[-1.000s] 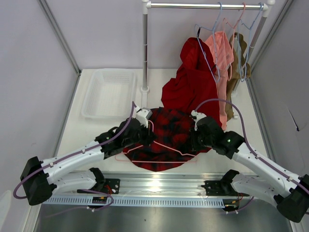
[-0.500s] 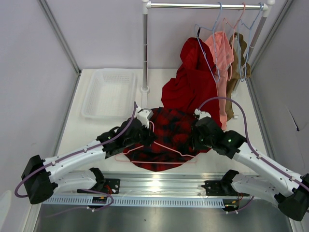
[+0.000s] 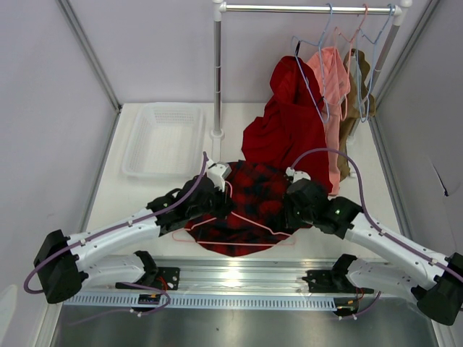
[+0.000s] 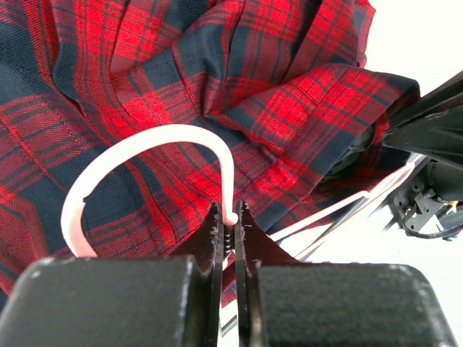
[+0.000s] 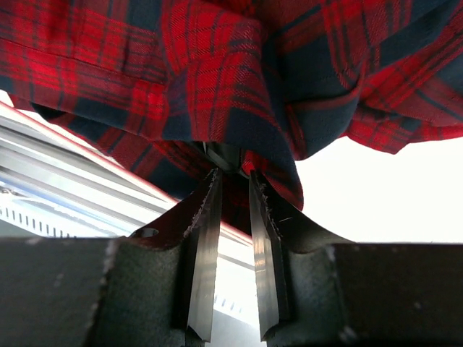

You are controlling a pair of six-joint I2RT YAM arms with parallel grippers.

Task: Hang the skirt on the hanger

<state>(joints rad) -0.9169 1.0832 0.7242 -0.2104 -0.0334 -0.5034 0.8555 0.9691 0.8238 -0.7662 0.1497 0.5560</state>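
One garment matters here: the skirt (image 3: 253,189), a rumpled plaid heap on the table (image 3: 362,181), lying near the front edge between the two arms. The hanger (image 4: 155,134) is held up over the cloth, its triangle spread across the skirt's near half in the overhead view and its hook pointing toward the left arm. None of the cloth hangs from the wire or wraps round it, as far as these views show.

The left gripper (image 4: 228,223) is clenched on the hanger, its fingers nipping the thin neck just below the hook's curl. The right gripper (image 5: 233,182) is at the skirt's right side, jaws drawn narrow with a bunched fold of plaid not yet pinched between them. How deep that fold sits in the jaws is hidden by the cloth drooping over them.

My judgement is that the task is at an early middle stage. Only the hanger is grasped so far, and the joining is undone: the skirt has yet to be draped over the hanger's bar or the wire fed into its waist.

Behind, a plain red garment (image 3: 286,130) and a salmon-pink garment (image 3: 331,72) hang from the rail (image 3: 304,9) on a light blue and a pink hanger. A white basket (image 3: 163,137) sits on the table's far left.
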